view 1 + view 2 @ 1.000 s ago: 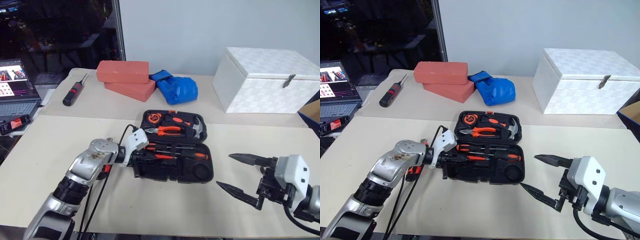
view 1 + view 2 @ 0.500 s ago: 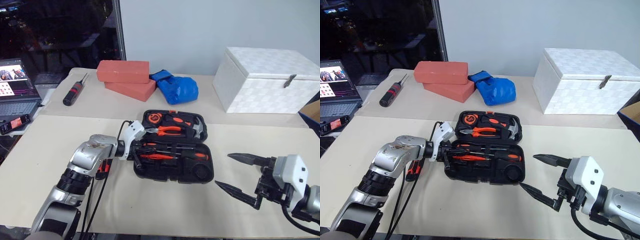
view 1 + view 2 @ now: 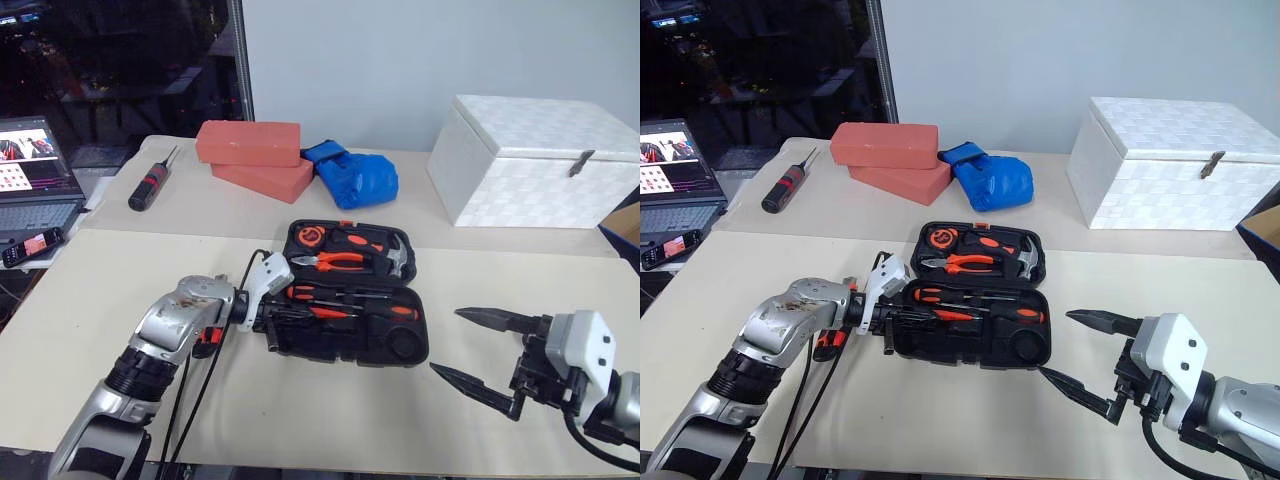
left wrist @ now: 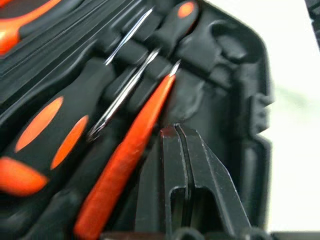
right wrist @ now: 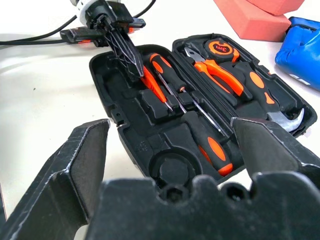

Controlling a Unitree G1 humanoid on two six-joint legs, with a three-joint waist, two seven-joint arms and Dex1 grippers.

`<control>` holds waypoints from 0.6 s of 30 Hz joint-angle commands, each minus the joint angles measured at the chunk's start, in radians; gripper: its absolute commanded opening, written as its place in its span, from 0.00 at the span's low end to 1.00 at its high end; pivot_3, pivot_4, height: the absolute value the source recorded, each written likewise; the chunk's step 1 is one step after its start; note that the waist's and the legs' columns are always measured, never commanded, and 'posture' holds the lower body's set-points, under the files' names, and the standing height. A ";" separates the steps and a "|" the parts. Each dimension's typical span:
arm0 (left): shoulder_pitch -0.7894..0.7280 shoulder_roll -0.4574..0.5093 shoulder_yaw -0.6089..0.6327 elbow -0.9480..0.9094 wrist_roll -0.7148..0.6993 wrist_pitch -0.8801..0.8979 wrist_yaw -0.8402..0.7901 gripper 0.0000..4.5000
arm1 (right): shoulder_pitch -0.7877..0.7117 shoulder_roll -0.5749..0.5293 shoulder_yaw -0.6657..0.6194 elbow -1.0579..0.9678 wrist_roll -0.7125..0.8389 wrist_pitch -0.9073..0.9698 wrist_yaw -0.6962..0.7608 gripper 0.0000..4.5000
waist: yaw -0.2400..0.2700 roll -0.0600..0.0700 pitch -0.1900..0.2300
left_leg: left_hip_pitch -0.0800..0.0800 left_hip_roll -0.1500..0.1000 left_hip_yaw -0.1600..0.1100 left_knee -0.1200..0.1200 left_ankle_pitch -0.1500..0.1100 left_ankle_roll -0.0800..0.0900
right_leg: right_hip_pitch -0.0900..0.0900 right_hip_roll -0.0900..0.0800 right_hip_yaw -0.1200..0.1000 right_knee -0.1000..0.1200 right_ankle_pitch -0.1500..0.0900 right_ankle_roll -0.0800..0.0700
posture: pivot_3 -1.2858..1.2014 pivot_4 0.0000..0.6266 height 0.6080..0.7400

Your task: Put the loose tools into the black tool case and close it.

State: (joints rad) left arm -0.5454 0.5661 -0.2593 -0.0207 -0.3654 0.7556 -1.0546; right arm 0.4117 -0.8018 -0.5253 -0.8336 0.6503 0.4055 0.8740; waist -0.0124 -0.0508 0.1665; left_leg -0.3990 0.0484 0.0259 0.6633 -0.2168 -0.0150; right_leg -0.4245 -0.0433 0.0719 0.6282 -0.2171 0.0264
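The left gripper is shut tight with nothing between its two black fingers. Its tip is placed inside the near half of the black tool case, which is lying open. Just beside the tip, the slim orange driver is laid in its slot. Past that, two black-and-orange screwdrivers are laid side by side. Further off, pliers and a hammer are seen in the far half. The right gripper is held wide open and empty, apart from the case, over the table.
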 commanded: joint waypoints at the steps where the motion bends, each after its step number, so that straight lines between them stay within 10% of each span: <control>1: -0.025 -0.039 0.024 0.040 -0.007 -0.009 0.026 0.01 | 0.004 0.004 -0.021 -0.029 0.017 -0.009 -0.002 1.00 | 0.001 0.000 0.000 | 0.000 0.000 0.000 0.000 0.000 0.000 | 0.000 0.000 0.000 0.000 0.000 0.000 | 0.52 0.24 1.00; 18: -0.008 -0.081 -0.021 0.052 0.071 0.002 0.114 0.01 | 0.013 0.007 -0.019 -0.040 0.020 -0.003 -0.010 1.00 | 0.005 0.000 0.000 | 0.000 -0.001 -0.002 0.000 0.001 0.001 | 0.002 0.000 0.000 0.000 0.000 0.000 | 0.52 0.24 1.00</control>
State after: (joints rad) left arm -0.5781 0.4853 -0.2364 0.0453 -0.3207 0.7671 -0.9488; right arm 0.4234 -0.7975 -0.5251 -0.8469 0.6504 0.4056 0.8680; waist -0.0078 -0.0505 0.1663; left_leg -0.3990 0.0472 0.0240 0.6634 -0.2154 -0.0143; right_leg -0.4224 -0.0435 0.0722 0.6278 -0.2169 0.0269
